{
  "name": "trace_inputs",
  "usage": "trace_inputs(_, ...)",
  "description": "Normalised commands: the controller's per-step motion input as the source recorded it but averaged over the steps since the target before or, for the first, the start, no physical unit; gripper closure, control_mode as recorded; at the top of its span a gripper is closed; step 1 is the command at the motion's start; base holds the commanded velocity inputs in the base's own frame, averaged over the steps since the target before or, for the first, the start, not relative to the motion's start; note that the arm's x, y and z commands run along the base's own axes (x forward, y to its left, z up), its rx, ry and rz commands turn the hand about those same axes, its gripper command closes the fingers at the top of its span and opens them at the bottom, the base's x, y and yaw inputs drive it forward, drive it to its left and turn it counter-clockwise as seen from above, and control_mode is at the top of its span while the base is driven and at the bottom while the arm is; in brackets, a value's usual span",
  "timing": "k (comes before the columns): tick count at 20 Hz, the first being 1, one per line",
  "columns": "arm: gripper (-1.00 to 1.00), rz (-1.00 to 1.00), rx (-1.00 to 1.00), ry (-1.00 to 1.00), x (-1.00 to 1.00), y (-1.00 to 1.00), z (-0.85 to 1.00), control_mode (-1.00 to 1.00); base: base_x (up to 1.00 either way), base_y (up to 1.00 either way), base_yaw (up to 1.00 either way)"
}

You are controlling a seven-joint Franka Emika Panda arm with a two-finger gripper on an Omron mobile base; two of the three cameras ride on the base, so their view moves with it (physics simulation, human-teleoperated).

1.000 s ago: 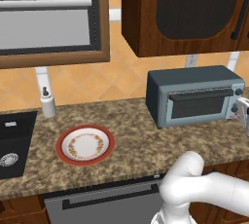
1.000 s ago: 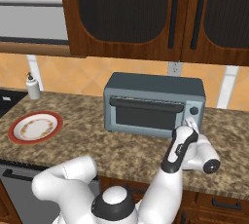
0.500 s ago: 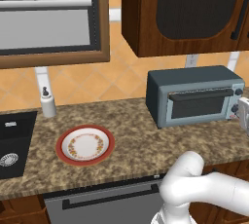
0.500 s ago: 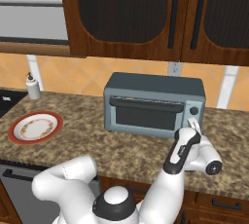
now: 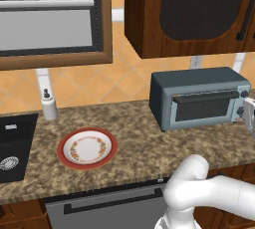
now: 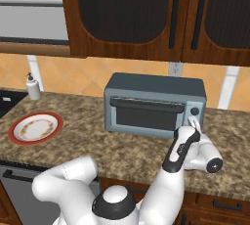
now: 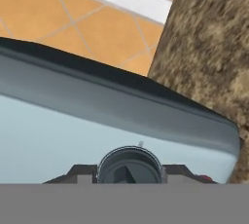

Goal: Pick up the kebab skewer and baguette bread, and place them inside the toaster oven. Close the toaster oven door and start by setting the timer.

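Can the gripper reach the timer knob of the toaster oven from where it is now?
Probably yes. The gripper is right at the knob column on the toaster oven, whose door is shut. In the hand view the knob sits straight ahead between the fingertips, with nothing between.

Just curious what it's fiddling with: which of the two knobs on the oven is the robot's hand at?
The lower knob on the toaster oven: the gripper sits right at it; the upper knob is clear above.

Arm stretched fwd-right, tool [image 6: 194, 121] tips up, gap unclear.
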Motion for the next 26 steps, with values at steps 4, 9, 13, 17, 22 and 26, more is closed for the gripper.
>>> trace_inputs(4, 1.00, 0.00, 0.20, 0.09, 0.13, 0.31, 0.03, -1.00, 0.00, 0.00, 0.00)
trace_inputs(9, 1.00, 0.00, 0.22, 0.07, 0.12, 0.28, 0.00, -1.00, 0.00, 0.00, 0.00)
trace_inputs(13, 1.00, 0.00, 0.25, 0.02, 0.11, 0.28, 0.01, -1.00, 0.00, 0.00, 0.00)
trace_inputs(17, 1.00, 0.00, 0.27, 0.01, 0.15, 0.30, 0.01, -1.00, 0.00, 0.00, 0.00)
trace_inputs(22, 1.00, -0.02, 0.28, 0.01, 0.12, 0.36, 0.00, -1.00, 0.00, 0.00, 0.00)
trace_inputs(26, 1.00, -0.03, 0.25, 0.03, 0.10, 0.44, 0.00, -1.00, 0.00, 0.00, 0.00)
